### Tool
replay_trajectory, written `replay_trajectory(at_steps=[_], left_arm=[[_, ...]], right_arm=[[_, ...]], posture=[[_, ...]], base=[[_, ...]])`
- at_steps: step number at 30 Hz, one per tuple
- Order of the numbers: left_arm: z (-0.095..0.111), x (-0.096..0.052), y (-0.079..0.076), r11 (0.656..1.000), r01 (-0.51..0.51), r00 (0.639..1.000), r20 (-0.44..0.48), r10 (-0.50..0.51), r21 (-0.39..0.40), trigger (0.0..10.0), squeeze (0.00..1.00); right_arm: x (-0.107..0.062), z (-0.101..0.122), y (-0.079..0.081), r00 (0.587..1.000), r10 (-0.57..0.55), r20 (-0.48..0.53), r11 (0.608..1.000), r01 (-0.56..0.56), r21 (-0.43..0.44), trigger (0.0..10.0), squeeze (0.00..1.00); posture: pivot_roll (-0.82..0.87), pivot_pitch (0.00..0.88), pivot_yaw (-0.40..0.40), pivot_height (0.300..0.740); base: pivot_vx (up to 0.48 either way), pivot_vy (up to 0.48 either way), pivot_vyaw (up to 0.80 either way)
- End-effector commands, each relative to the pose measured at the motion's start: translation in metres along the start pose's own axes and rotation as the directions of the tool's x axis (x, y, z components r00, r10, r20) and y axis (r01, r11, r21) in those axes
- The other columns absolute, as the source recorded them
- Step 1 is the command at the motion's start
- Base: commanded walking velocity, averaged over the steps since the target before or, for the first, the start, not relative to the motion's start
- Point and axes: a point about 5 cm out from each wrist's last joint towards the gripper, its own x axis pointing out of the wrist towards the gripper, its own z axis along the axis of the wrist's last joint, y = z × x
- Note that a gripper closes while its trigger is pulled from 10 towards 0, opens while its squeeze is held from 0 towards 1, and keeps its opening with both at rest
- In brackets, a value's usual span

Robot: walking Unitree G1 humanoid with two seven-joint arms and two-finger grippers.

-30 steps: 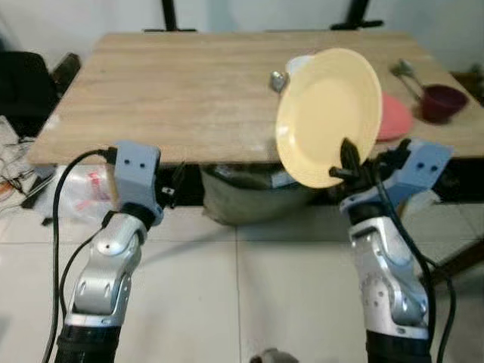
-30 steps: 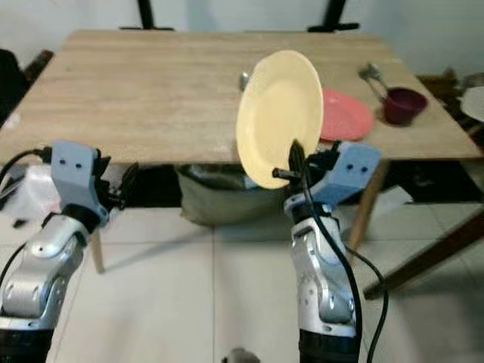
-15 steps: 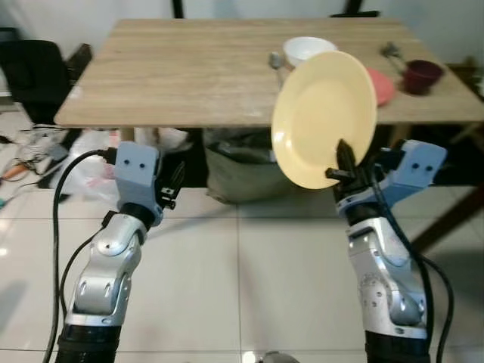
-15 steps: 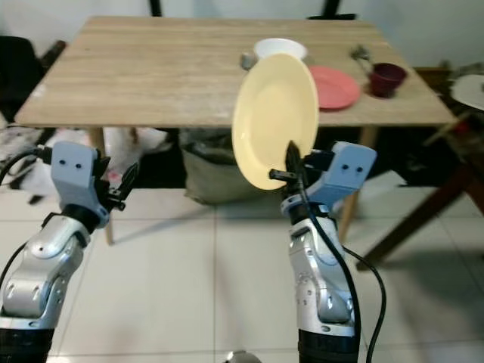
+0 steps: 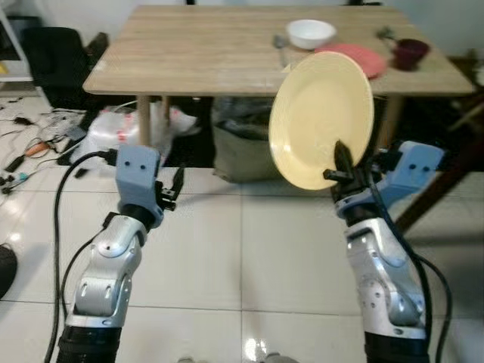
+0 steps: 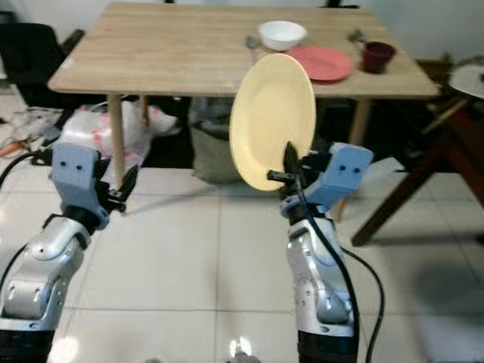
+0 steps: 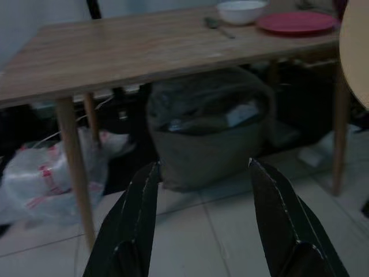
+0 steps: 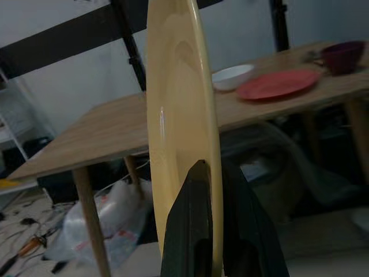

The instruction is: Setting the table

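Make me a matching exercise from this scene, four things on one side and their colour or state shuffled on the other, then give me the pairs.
Things:
1. yellow plate
2. bowl
3. cup
4. left gripper

States:
A. white, on the table beside the red plate
B. open, holding nothing
C. held upright on its edge by the right gripper
D. dark maroon, near the table's right end

Pairs: 1-C, 2-A, 3-D, 4-B
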Motion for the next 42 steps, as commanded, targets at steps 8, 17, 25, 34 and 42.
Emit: replay_trajectory(at_steps=[8,17,25,34,42], left_arm=[[-0.006,-0.003,0.005,1.000,-0.017,0.999,-0.035,0.017,0.006,10.0,0.00],[-0.007,-0.002,0.005,1.000,-0.012,0.999,-0.043,0.013,0.007,10.0,0.00],[-0.009,-0.003,0.004,1.000,0.003,0.999,-0.052,-0.004,-0.006,10.0,0.00],[-0.057,-0.037,0.012,0.998,0.059,0.978,-0.198,-0.059,-0.005,10.0,0.00],[-0.136,-0.082,0.026,1.000,-0.003,0.878,-0.478,-0.005,-0.016,10.0,0.00]], right_arm=[[0.001,0.000,0.005,1.000,0.014,-0.002,1.000,-0.014,0.013,10.0,0.00],[0.001,0.000,0.003,1.000,0.008,0.000,1.000,-0.008,0.017,10.0,0.00],[0.000,-0.002,-0.002,1.000,0.007,-0.027,1.000,-0.007,-0.012,10.0,0.00],[-0.032,-0.046,-0.027,0.976,-0.010,-0.218,0.996,-0.009,-0.084,10.0,0.00],[-0.070,-0.103,-0.054,0.906,-0.077,-0.417,0.993,0.033,-0.113,10.0,0.00]], posture=[[-0.10,0.008,0.064,0.740],[-0.10,0.008,0.064,0.740],[-0.11,0.012,0.067,0.740],[-0.11,0.018,0.059,0.740],[-0.10,0.014,0.050,0.740]], base=[[0.000,0.000,-0.20],[0.000,0.000,-0.80],[0.000,0.000,-0.80],[0.000,0.000,-0.80],[0.000,0.000,-0.80]])
